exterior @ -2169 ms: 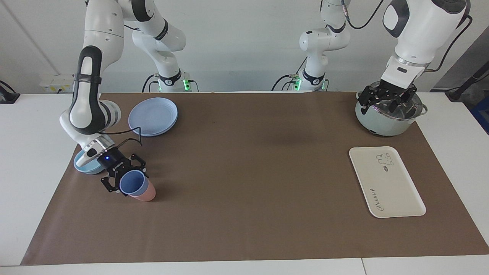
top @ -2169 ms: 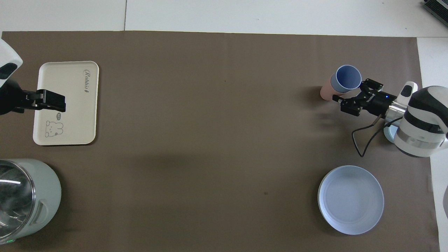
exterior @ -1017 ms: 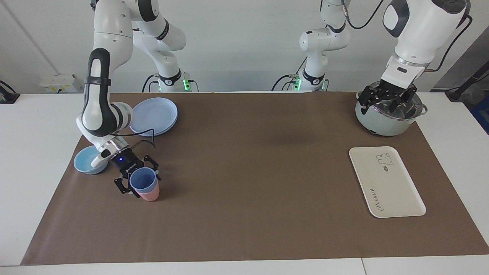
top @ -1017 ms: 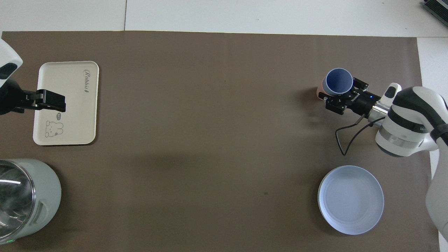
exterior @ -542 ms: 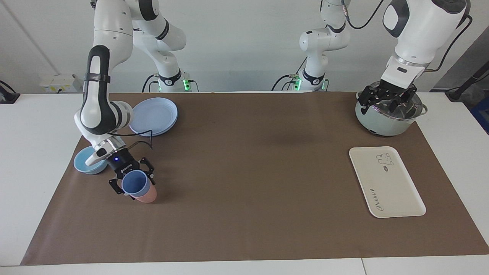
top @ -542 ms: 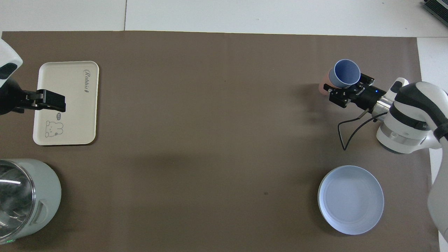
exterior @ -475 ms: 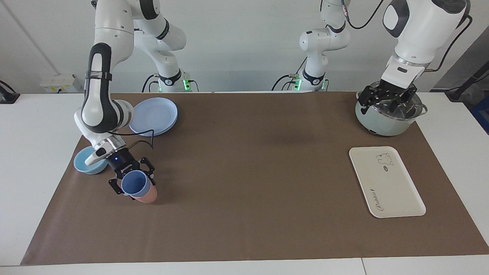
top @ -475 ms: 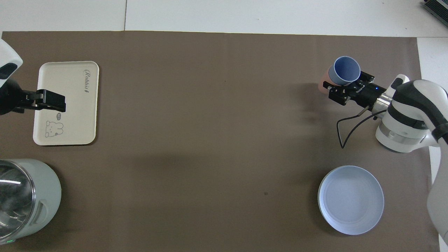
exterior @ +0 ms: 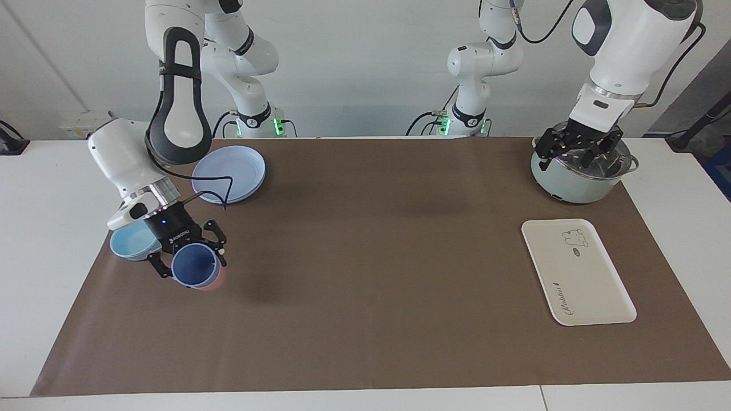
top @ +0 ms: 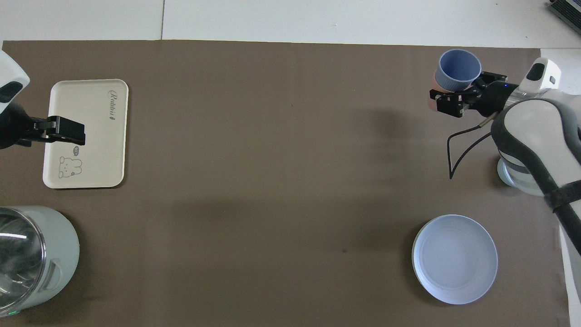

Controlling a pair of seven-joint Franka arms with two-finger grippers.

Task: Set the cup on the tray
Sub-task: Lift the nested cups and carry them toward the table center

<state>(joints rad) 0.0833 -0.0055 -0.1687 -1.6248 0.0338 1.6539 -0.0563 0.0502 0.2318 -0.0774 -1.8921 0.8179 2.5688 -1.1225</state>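
Observation:
My right gripper (exterior: 191, 261) is shut on the periwinkle-blue cup (exterior: 194, 267) and holds it in the air, tilted, nested in the pink cup (exterior: 216, 283), of which only a sliver shows. In the overhead view the gripper (top: 464, 88) grips the cup (top: 457, 70) by its side, with the pink cup (top: 431, 103) under it. The cream-white tray (exterior: 594, 285) lies flat at the left arm's end of the table and shows in the overhead view (top: 97, 150) too. My left gripper (exterior: 579, 147) waits open over the tray, holding nothing.
A light-blue bowl (exterior: 127, 245) sits toward the right arm's end. A round blue plate (exterior: 228, 173) (top: 455, 259) lies nearer to the robots. A pale green pot (exterior: 571, 185) (top: 32, 259) stands nearer to the robots than the tray.
My right gripper has risen with the blue cup, lifting it up together with the pink cup, and the arm has swung upward. The left arm has not moved.

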